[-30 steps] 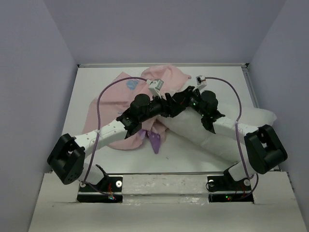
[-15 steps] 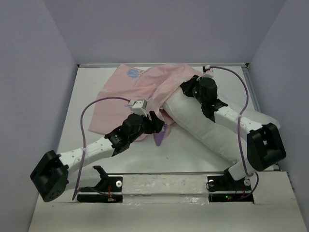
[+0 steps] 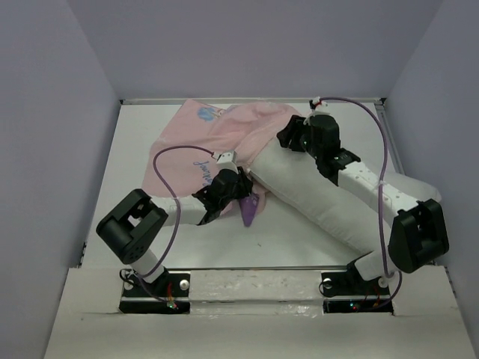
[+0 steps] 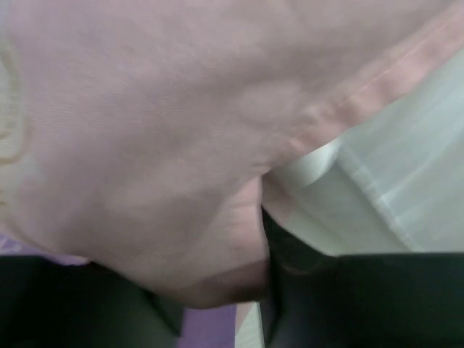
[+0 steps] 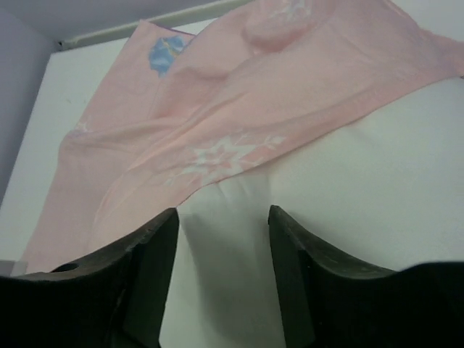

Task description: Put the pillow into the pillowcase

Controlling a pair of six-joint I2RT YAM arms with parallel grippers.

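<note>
- Two grippers work at the pillowcase point(image 3: 224, 131) hem, where the pillow point(image 3: 322, 198) lies diagonally with its far end under the pink fabric (printed side up).
- Left gripper point(image 3: 239, 191): clenched on a fold of the pillowcase, just beside the pillow.
- Right gripper point(image 5: 222, 216): released, fingers apart over the pillow near the hem.

Right claw point(image 5: 222, 217) newly apart (pillowcase point(image 5: 239, 109) free)

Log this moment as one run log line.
left end effector: shut on pillowcase | right end effector: open, over pillow | pillow: far end under pillowcase, rest exposed
</note>
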